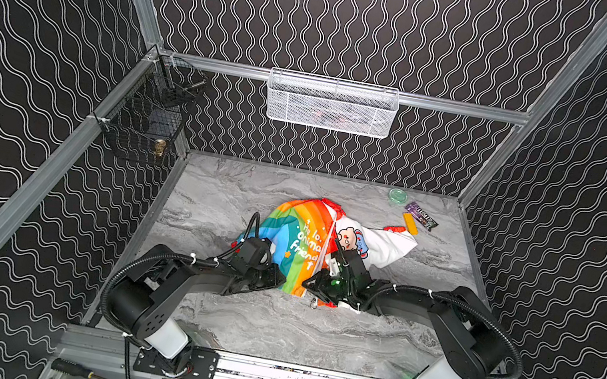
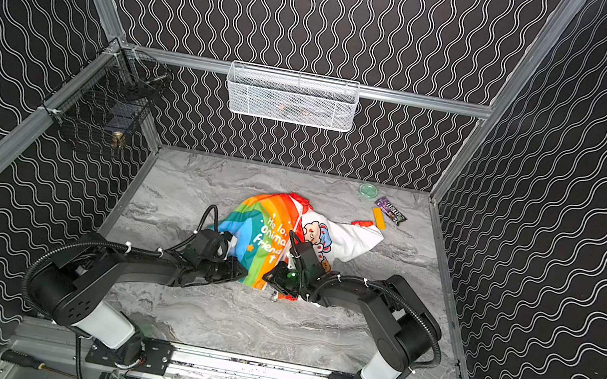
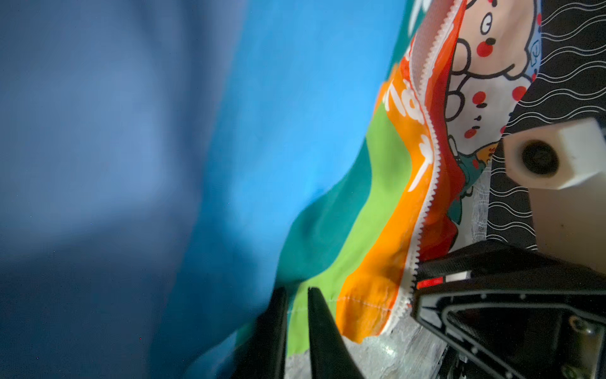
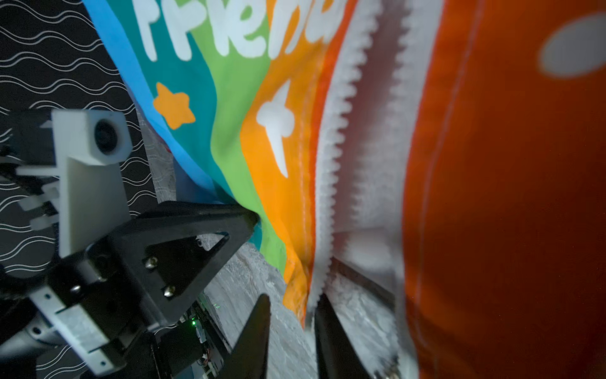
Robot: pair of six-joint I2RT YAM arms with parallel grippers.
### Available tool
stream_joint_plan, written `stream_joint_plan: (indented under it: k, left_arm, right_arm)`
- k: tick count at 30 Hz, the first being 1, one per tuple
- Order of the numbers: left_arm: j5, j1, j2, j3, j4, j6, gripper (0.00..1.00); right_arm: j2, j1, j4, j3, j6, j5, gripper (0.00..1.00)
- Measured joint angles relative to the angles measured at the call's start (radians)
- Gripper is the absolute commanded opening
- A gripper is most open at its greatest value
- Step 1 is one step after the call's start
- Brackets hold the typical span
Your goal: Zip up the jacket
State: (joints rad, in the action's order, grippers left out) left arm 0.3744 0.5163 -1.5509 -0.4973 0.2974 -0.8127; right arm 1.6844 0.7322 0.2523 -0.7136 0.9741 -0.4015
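The rainbow-striped jacket lies in the middle of the marble table, its white cartoon lining turned out on the right side. Its white zipper stands apart, and the two rows of teeth are not joined. My left gripper is at the near hem of the striped panel, slightly open over the green stripe of the jacket. My right gripper faces it at the zipper's lower end. Table shows in the gap between its fingers, and the orange hem corner touches one fingertip.
At the table's far right lie a green round lid, a purple wrapper and a yellow block. A white mesh basket hangs on the back wall and a black wire basket on the left rail.
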Motion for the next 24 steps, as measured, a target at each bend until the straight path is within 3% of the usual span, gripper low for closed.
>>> stream_joint_plan:
  k: [10, 17, 20, 22, 24]
  left_arm:
    - [-0.002, -0.006, 0.013, 0.001, -0.019, 0.000, 0.21]
    - [0.018, -0.024, 0.006, 0.000, -0.018, 0.001, 0.22]
    - [0.027, -0.036, 0.011, 0.000, -0.018, 0.002, 0.34]
    - [0.024, -0.041, 0.034, 0.000, -0.035, 0.004, 0.52]
    - [0.018, -0.043, 0.072, -0.005, -0.074, 0.005, 0.63]
  right_arm:
    - [-0.007, 0.000, -0.037, -0.011, -0.018, 0.005, 0.04]
    - [-0.013, 0.000, -0.067, -0.023, -0.025, 0.017, 0.00]
    - [-0.001, 0.000, -0.070, -0.033, -0.025, 0.015, 0.00]
    - [0.006, 0.000, -0.067, -0.035, -0.024, 0.009, 0.00]
    - [0.013, 0.000, -0.066, -0.039, -0.020, 0.000, 0.00]
